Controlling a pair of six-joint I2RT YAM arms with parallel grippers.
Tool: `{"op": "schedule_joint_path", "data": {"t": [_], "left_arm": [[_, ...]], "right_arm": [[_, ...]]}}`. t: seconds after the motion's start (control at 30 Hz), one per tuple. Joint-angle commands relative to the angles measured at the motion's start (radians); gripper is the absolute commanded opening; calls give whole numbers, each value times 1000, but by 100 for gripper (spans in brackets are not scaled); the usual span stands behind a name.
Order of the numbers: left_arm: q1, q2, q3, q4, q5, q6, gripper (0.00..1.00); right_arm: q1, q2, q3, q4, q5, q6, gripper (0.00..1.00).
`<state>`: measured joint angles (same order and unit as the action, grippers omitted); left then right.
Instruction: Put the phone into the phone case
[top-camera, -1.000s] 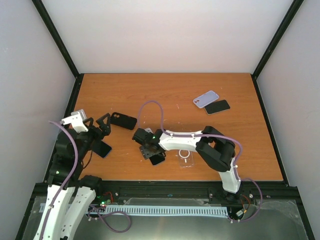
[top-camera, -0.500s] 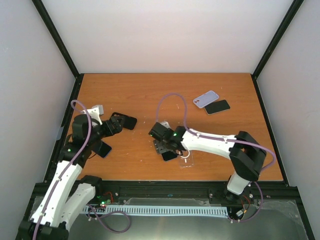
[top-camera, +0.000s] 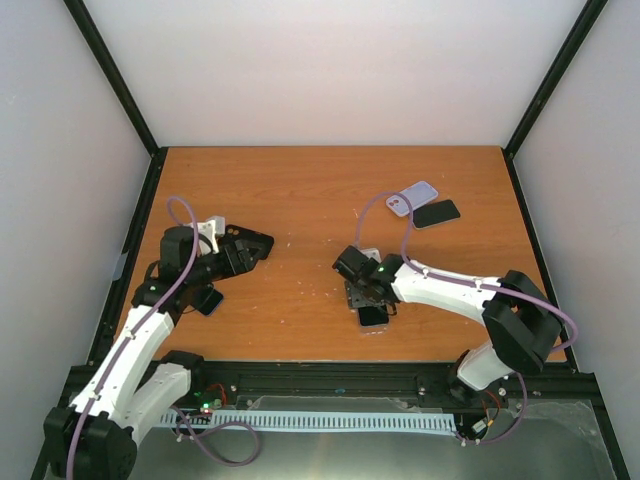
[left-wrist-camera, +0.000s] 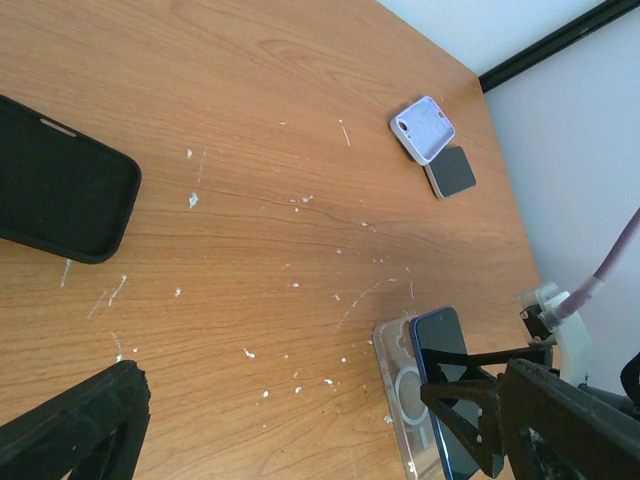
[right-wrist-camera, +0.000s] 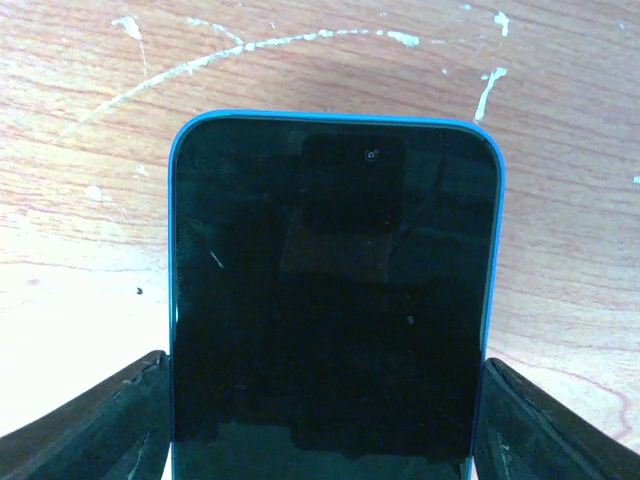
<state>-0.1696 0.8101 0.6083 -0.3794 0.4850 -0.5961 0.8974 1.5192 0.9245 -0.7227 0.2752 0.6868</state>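
The blue-edged phone (top-camera: 374, 315) is held screen-up in my right gripper (top-camera: 366, 300), low over the clear phone case (top-camera: 372, 326) near the table's front edge. In the right wrist view the phone (right-wrist-camera: 335, 300) fills the frame, clamped between both fingers (right-wrist-camera: 120, 410). In the left wrist view the phone (left-wrist-camera: 447, 395) lies partly over the clear case (left-wrist-camera: 398, 385), shifted to one side of it. My left gripper (top-camera: 243, 258) is open and empty, just beside a black case (top-camera: 256, 241) at the left.
A black case (left-wrist-camera: 60, 190) lies close to the left gripper. Another dark phone (top-camera: 207, 300) lies by the left arm. A lavender case (top-camera: 412, 197) and a dark phone (top-camera: 435, 213) lie at the back right. White flecks mark the wooden table (top-camera: 320, 190).
My right gripper has carried the phone to the right until it is over the clear case. My left arm has reached out towards the black case.
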Motion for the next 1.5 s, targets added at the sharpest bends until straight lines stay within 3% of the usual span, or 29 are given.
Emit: {"op": "schedule_joint_path", "data": {"t": [0.0,0.67,1.1,1.47], "left_arm": [[5,15,2,40,51,-7,95],[4,28,-21,62,66,-11,95],[5,36,-15,60,64,-11,95],[4,59,-15,62,63,-16,95]], "right_arm": [[-7,-19,-12,9,14,40,63],[-26,73,-46,66,-48,53,63],[-32,95,-48,109,-25,29,71],[-34,48,-42,78,-9,3,85]]}}
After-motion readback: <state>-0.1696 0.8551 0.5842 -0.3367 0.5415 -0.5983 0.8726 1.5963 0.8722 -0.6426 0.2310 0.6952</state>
